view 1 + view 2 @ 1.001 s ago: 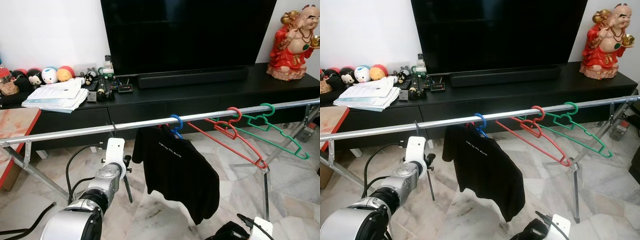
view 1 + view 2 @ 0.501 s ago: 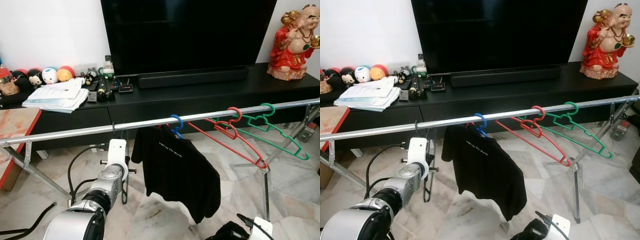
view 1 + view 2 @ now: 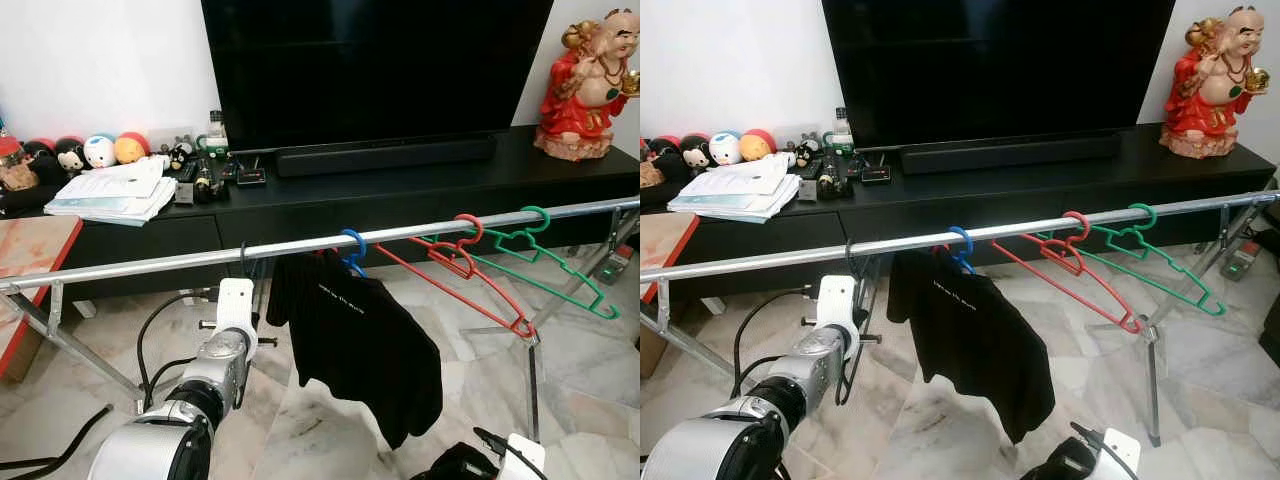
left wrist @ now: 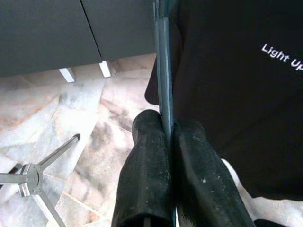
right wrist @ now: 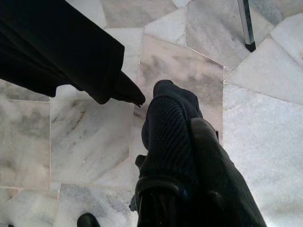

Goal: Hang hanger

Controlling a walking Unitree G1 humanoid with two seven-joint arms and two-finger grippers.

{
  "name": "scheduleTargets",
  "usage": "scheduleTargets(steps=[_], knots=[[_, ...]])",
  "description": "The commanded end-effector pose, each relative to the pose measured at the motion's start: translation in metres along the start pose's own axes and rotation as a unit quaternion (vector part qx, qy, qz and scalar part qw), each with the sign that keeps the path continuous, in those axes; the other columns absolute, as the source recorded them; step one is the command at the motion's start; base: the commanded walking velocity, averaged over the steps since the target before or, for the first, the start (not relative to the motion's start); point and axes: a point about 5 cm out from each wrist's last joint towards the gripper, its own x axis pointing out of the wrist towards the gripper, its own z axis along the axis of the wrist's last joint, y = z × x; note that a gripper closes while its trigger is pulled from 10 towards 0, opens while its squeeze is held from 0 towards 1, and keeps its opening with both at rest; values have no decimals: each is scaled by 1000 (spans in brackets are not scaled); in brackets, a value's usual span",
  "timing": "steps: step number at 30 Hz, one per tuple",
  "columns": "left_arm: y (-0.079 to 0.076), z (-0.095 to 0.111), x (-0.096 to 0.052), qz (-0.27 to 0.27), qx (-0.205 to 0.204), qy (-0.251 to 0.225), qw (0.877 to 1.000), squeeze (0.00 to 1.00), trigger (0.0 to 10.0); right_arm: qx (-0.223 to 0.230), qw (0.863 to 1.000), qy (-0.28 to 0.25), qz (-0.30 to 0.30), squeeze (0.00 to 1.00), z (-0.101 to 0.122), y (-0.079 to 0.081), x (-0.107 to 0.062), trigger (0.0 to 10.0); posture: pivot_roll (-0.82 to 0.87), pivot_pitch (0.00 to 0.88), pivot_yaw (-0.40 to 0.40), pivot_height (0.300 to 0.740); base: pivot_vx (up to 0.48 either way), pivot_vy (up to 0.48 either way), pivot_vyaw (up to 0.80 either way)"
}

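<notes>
Left wrist view: left gripper (image 4: 168, 137) clamped on thin dark wire hanger (image 4: 164, 71), its hook (image 3: 243, 252) at silver rail (image 3: 150, 264), left of black T-shirt (image 3: 360, 340). Step: hooking on. Next: seat hook, release. Right gripper (image 5: 177, 118) idle, fingers together.

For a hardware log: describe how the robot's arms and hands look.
The left arm is silver metal with ribbed black joints, a white wrist block and a looping black cable. The left hand has two long, matte black, scuffed fingers. The right hand has ribbed black fingers.
</notes>
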Motion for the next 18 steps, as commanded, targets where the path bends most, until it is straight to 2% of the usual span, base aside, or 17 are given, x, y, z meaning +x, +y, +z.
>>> scheduleTargets(steps=[1,4,7,10,18], knots=[[5,-2,-1,11,-17,-7,1000,0,0,-1,1000,0,3,0,0,2,0,10000,36,0,61,740,0,0,0],[6,0,-1,11,-20,-13,1000,0,0,-1,1000,0,3,0,0,2,0,10000,36,0,61,740,0,0,0],[11,6,-1,7,-21,-42,999,0,0,0,1000,0,3,0,-1,2,0,10000,38,0,61,740,0,0,0],[15,5,-2,6,1,-49,999,0,0,0,1000,0,3,0,-1,2,0,10000,43,0,63,740,0,0,0],[39,-13,-10,9,56,-54,997,0,0,-4,1000,4,0,0,-2,0,0,10000,66,0,56,740,0,0,0]])
